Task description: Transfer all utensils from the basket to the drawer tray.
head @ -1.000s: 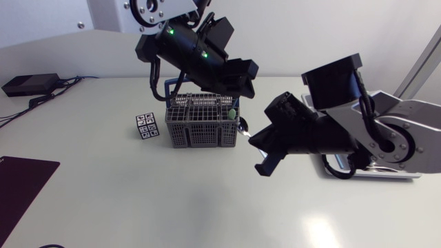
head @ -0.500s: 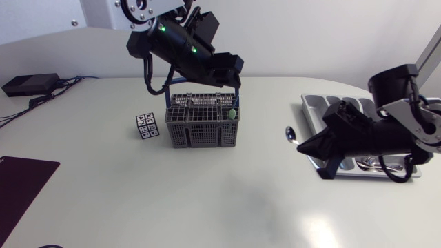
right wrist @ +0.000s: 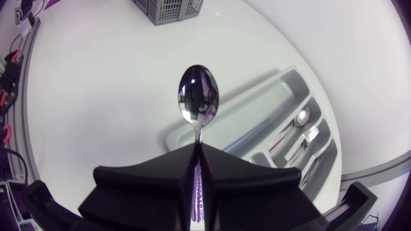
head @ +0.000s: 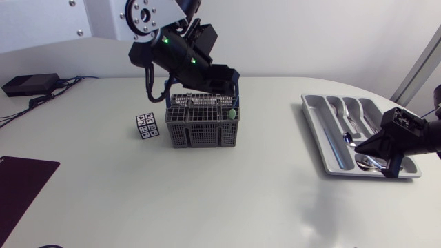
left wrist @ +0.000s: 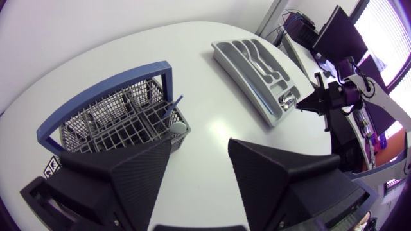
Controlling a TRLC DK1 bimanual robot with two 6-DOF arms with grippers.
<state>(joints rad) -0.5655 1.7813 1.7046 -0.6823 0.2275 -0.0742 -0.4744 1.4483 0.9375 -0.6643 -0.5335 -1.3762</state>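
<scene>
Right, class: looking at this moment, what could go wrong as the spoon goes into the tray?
1. The right gripper pinches the spoon only by its handle; it could swivel or slip.
2. Other cutlery already lies in the tray; dropped carelessly, the spoon may land across a divider.

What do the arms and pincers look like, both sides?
Left arm: black link with two green lights, a silver-grey housing with a round joint cap above it, and a black cable looping beside it. Left pincer: two broad matte black wedge fingers, finely textured. Right arm: only a black end section shows. Right pincer: the same matte black wedges.
</scene>
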